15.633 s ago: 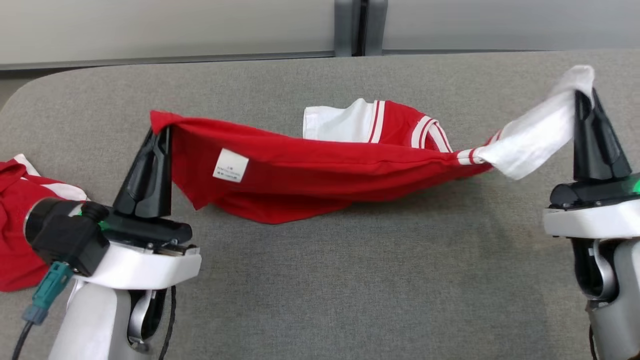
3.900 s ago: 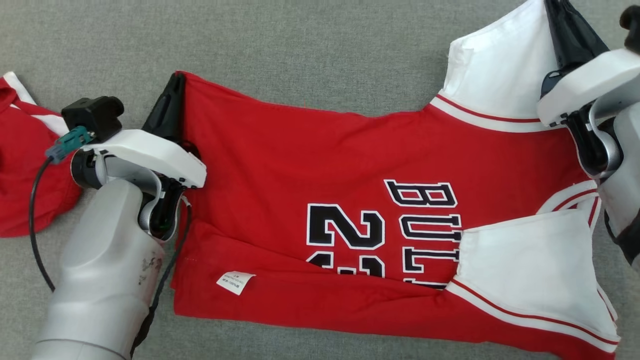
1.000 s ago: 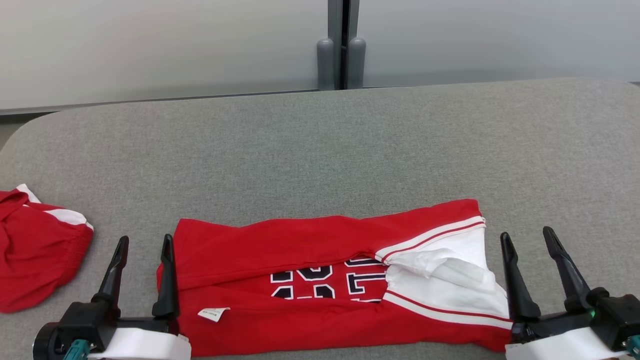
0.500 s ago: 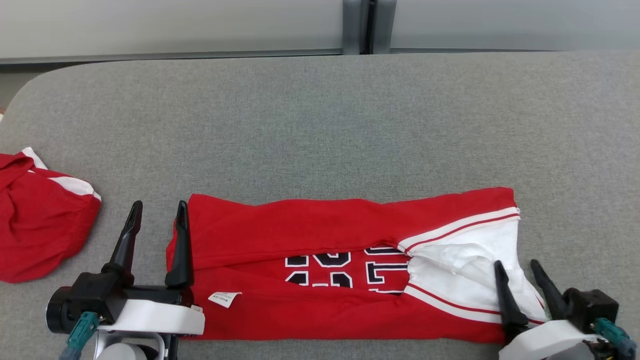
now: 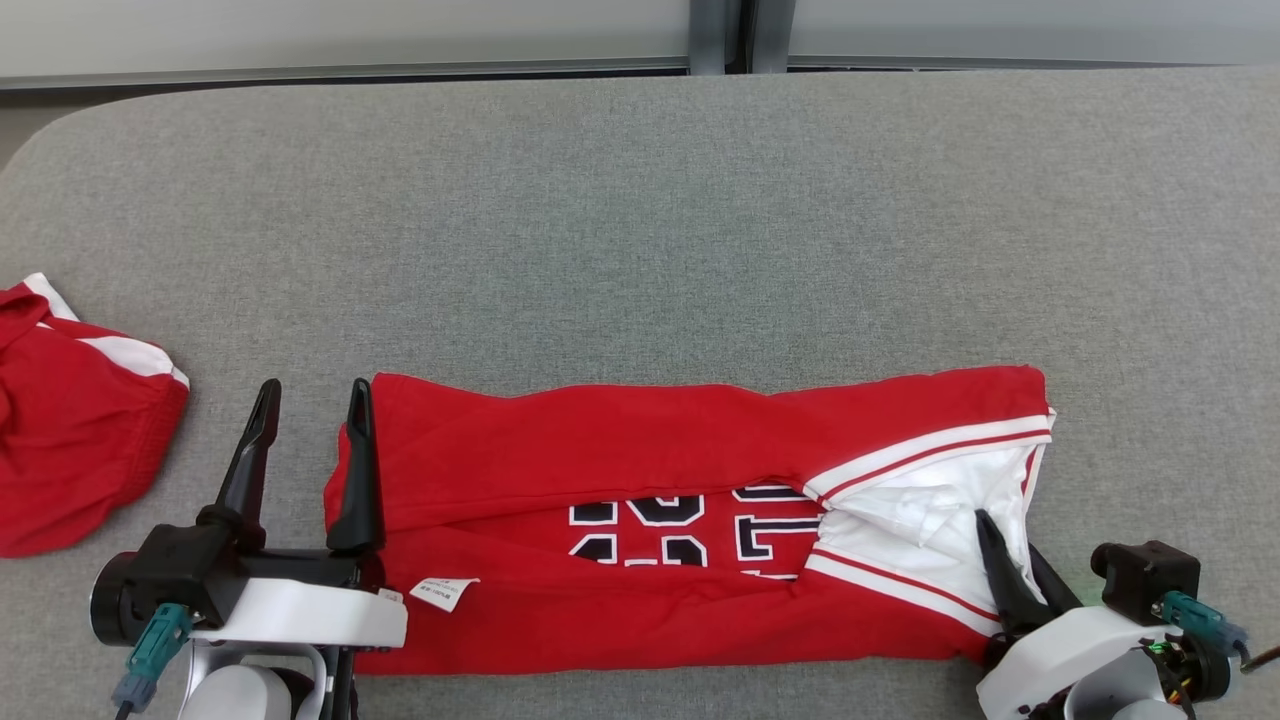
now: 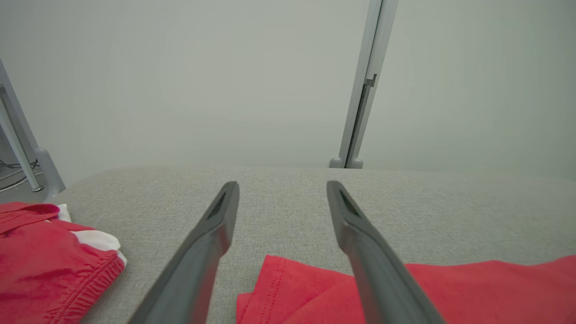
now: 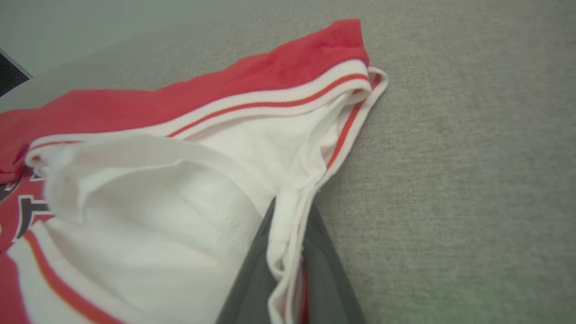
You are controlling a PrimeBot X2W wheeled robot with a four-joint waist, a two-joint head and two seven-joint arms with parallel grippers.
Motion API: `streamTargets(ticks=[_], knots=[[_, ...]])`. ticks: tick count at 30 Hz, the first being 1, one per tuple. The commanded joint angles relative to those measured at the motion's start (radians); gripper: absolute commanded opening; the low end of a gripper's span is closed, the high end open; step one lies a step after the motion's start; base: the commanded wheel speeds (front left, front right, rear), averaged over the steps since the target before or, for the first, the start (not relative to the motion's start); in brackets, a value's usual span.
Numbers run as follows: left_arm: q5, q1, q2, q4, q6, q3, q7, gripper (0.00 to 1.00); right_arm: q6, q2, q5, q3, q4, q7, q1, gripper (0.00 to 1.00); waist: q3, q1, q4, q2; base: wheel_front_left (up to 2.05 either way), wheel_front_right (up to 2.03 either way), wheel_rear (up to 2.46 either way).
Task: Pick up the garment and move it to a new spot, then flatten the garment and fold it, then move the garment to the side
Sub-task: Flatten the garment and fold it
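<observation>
Pinching the white sleeve of the red jersey [image 5: 620,450] with your right gripper [image 5: 1008,535], your left gripper [image 5: 315,388] spread wide at its other end, jersey folded on the grey worktop [image 5: 640,230]

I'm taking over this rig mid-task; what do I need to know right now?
Left gripper open, empty, at the hem end of the jersey.
Right gripper shut on the jersey's white sleeve edge.
The jersey lies on the grey table, folded lengthwise into a band; another red garment lies to its left.
Done: flattening, first fold. Left: cross fold, moving it aside.
</observation>
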Motion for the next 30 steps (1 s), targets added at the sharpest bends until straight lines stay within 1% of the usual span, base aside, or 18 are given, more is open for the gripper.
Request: streamTargets(ticks=[1,5,9,15,20,23,25,30], knots=[[0.008,-0.018,-0.002,0.004,-0.006,0.007,-0.002,1.00,-0.003,0.000,0.002,0.015,0.039,0.049,0.036,0.00,0.001,0.0000,-0.002,-0.0001,0.00,0.00,0.00],[0.014,-0.018,-0.005,0.014,-0.013,0.019,-0.002,1.00,-0.005,-0.040,-0.007,-0.030,-0.024,0.029,0.020,0.00,-0.001,0.0000,-0.010,-0.0001,0.00,0.00,0.00],[0.019,-0.011,-0.010,0.026,-0.021,0.029,-0.002,1.00,-0.005,-0.084,-0.012,-0.082,-0.072,0.023,0.044,0.00,-0.014,0.0000,-0.018,-0.0001,0.00,0.00,0.00],[0.024,0.002,-0.020,0.040,-0.031,0.040,-0.002,1.00,-0.003,-0.174,0.005,-0.171,-0.103,0.012,0.098,0.00,-0.040,0.0000,-0.032,-0.0001,0.00,0.00,0.00],[0.028,0.018,-0.025,0.049,-0.037,0.049,-0.002,1.00,-0.003,-0.204,0.010,-0.188,-0.131,0.013,0.110,0.00,-0.062,0.0000,-0.043,-0.0001,0.00,0.00,0.00],[0.032,0.025,-0.027,0.056,-0.038,0.055,-0.002,1.00,-0.003,-0.203,0.001,-0.171,-0.183,0.027,0.105,0.00,-0.079,0.0000,-0.048,-0.0001,0.00,0.00,0.00],[0.035,0.034,-0.028,0.062,-0.039,0.057,-0.002,1.00,-0.002,-0.188,-0.010,-0.156,-0.239,0.048,0.098,0.00,-0.093,0.0000,-0.050,-0.0001,0.00,0.00,0.00],[0.037,0.041,-0.029,0.069,-0.044,0.061,-0.002,1.00,-0.002,-0.109,-0.025,-0.085,-0.420,0.135,0.070,0.00,-0.119,0.0000,-0.047,-0.0001,0.00,0.00,0.00]])
